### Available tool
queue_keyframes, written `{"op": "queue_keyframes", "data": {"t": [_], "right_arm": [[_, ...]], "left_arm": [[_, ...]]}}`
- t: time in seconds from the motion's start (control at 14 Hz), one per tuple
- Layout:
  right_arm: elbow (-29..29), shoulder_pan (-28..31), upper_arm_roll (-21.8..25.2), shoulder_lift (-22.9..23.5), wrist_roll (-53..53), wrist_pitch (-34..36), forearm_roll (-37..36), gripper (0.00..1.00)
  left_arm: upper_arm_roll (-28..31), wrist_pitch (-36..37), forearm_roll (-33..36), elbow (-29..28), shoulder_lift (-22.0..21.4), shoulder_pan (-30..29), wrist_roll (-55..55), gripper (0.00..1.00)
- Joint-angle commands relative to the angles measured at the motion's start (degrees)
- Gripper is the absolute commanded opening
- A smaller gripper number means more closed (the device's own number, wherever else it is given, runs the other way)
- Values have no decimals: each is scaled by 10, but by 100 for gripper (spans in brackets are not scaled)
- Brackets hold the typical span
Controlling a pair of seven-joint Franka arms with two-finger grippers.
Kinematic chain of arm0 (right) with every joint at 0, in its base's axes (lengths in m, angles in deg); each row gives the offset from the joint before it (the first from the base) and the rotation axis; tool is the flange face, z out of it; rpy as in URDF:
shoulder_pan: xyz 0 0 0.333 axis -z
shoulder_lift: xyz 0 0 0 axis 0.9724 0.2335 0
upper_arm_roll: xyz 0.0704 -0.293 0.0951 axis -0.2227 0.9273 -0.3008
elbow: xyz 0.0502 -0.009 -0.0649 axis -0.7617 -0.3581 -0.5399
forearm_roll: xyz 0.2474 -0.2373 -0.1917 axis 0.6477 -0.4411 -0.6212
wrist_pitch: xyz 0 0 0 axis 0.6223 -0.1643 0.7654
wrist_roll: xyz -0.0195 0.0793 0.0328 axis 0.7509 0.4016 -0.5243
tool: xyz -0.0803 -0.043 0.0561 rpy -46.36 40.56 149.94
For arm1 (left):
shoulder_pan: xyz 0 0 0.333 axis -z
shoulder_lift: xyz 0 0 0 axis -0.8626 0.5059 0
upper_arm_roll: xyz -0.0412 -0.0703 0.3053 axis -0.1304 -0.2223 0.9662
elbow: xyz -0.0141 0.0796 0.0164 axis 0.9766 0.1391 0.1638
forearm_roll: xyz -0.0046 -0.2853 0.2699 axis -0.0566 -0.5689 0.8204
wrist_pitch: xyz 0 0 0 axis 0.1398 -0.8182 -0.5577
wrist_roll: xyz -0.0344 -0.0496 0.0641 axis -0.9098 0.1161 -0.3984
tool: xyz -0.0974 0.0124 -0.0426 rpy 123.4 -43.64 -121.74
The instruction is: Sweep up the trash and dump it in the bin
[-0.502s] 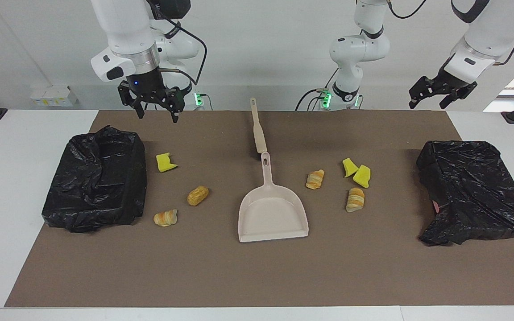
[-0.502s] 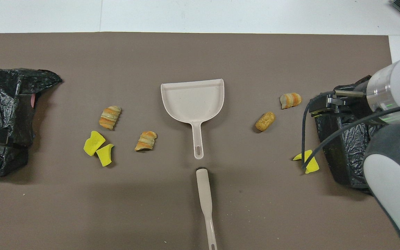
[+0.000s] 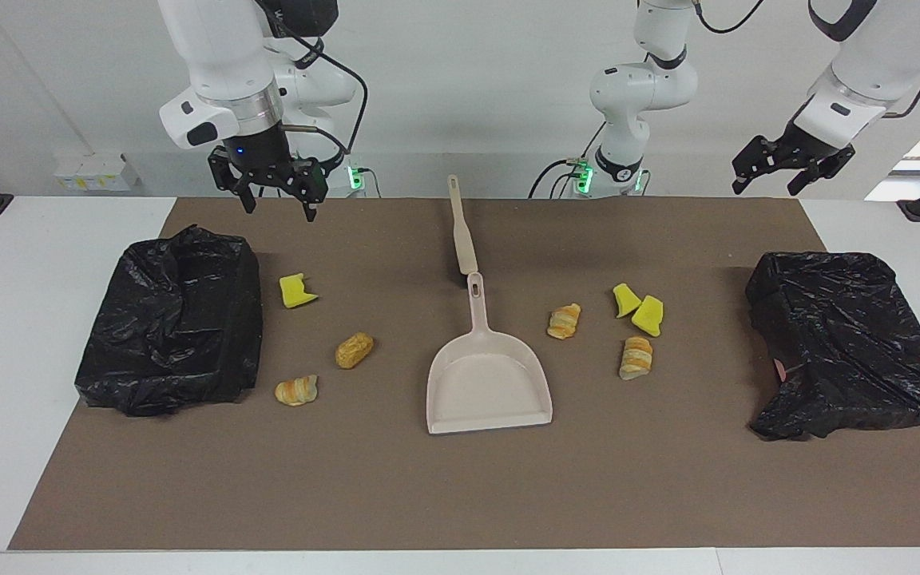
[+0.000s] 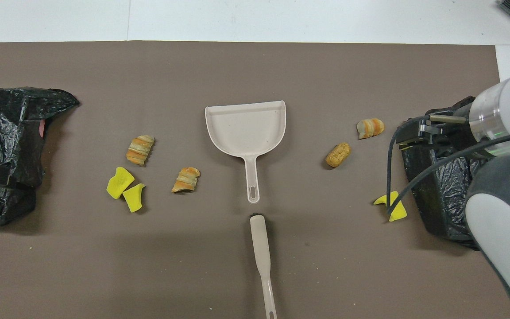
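Note:
Several bits of trash lie on the brown mat on both sides of the beige dustpan (image 3: 489,385). Toward the right arm's end are a yellow sponge chunk (image 3: 297,291), a bread roll (image 3: 354,350) and a croissant (image 3: 295,390). Toward the left arm's end are a croissant (image 3: 564,321), two yellow chunks (image 3: 640,308) and another croissant (image 3: 636,357). A black-bagged bin (image 3: 180,335) stands at the right arm's end and a second bin (image 3: 835,319) at the left arm's end. My right gripper (image 3: 279,209) hangs open and empty, raised near its bin. My left gripper (image 3: 763,190) hangs open, raised near the second bin.
The beige brush (image 3: 463,231) lies on the mat in line with the dustpan's handle, nearer to the robots; it also shows as the brush (image 4: 260,248) under the dustpan (image 4: 246,128) overhead. The right arm (image 4: 503,186) covers part of its bin from above.
Both grippers have stayed about where they were. The trash, dustpan and brush have not moved.

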Motion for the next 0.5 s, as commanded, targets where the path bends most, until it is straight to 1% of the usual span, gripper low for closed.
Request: {"op": "queue_keyframes", "data": {"t": [0.0,0.43], "right_arm": [[-7,12,-4,-6,19,6,11,100],[-7,12,-4,-6,19,8,11,100]], "left_arm": [[-1,7,9,-3,-8,-3,11,100],[-2,8,10,-5,-9,-2,11,100]]}}
